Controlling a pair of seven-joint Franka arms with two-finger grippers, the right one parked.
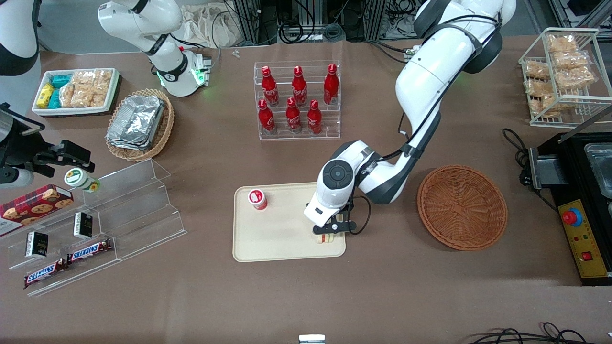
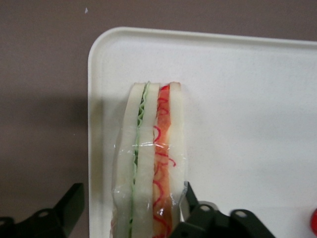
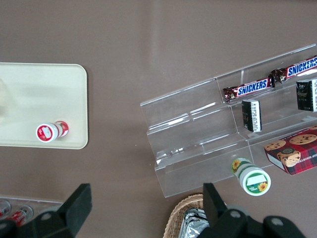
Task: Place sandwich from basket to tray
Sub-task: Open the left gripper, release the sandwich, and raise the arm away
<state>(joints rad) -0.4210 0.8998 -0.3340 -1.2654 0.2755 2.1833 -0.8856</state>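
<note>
I have the gripper (image 1: 331, 232) low over the tray (image 1: 282, 239), at the corner nearest the front camera and the basket. In the left wrist view its fingers (image 2: 195, 210) stand wide, one on each flank of the sandwich (image 2: 151, 163); one finger sits just against the wrap, the other is apart from it. The sandwich rests on the tray on its edge, close to the rim, red and green filling lines facing up. A small red-and-white cup (image 1: 257, 199) stands on the same tray, well apart from the sandwich, toward the parked arm's end.

The round reddish-brown basket (image 1: 462, 207) sits beside the tray, toward the working arm's end of the brown surface (image 1: 382, 296). Farther from the front camera than the tray I see a clear rack of red bottles (image 1: 297, 99). Toward the parked arm's end lie a tan wicker basket with foil trays (image 1: 139, 125), a white tray of snack packets (image 1: 76, 91) and a stepped clear display stand (image 1: 119, 215) carrying Snickers bars (image 1: 88, 251). A wire rack of packets (image 1: 562, 76) stands at the working arm's end, with cables and frames showing above the surface's edge.
</note>
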